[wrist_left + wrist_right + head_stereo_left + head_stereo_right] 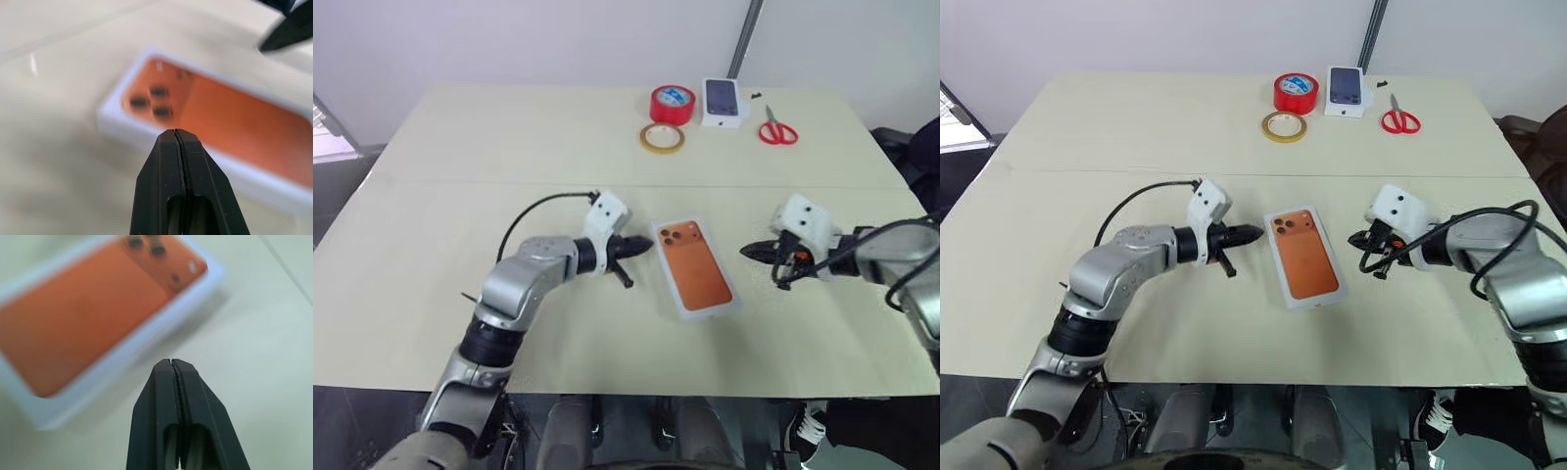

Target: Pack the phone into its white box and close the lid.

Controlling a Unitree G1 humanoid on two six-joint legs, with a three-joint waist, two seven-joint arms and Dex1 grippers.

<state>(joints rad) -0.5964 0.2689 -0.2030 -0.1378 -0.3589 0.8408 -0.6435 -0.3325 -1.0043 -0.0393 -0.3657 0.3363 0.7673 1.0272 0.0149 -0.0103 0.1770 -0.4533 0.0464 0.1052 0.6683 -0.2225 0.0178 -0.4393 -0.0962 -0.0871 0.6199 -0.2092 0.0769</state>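
One white box with the lid on, orange phone print facing up, is lying between two grippers, left and right, both pinched together on nothing.

The lid is blurred in both wrist views, its far end cut off at the frame edge. What lies beneath it on the tabletop stays hidden.

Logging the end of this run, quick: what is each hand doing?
Left hand: shut, holding nothing.
Right hand: shut, holding nothing.
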